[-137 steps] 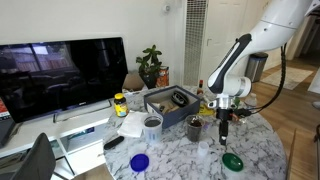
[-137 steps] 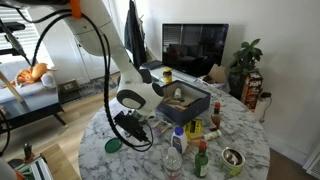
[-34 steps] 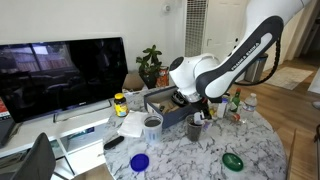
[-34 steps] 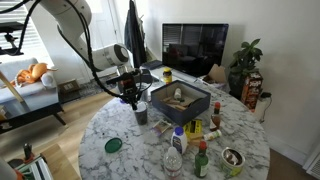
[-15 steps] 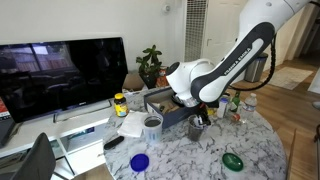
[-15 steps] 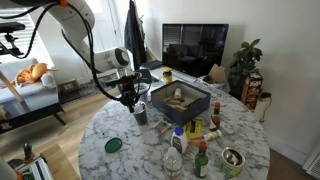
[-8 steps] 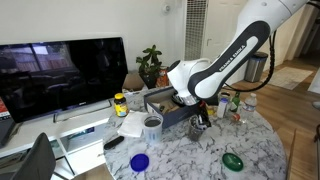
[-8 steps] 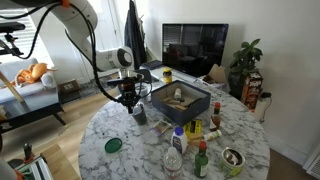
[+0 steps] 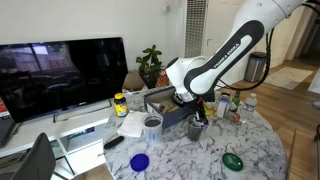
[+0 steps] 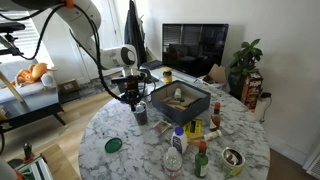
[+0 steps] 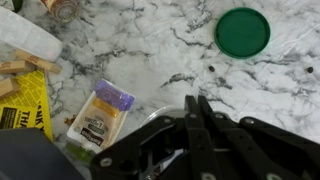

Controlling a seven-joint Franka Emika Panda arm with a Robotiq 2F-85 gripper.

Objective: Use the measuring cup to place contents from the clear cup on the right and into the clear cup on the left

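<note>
My gripper (image 9: 197, 112) hangs shut over the right clear cup (image 9: 195, 128), next to the dark box. In an exterior view from the opposite side the gripper (image 10: 134, 100) stands just above this cup (image 10: 140, 113). The left clear cup (image 9: 152, 124) stands apart, in front of the box. In the wrist view the fingertips (image 11: 190, 101) are pressed together. The cup's clear rim (image 11: 152, 115) curves beneath them. A silvery bit of the measuring cup (image 11: 166, 162) shows under the jaws; the rest is hidden by the gripper.
A green lid (image 9: 232, 160) and a blue lid (image 9: 139, 162) lie on the marble table (image 9: 185, 160). A dark box (image 10: 180, 101), bottles (image 10: 176, 145) and a small tin (image 10: 232, 158) crowd the middle. A purple-topped packet (image 11: 103, 112) lies beside the cup.
The arm's upper part has shifted a long way. The gripper has shut and moved up and across, over the right cup.
</note>
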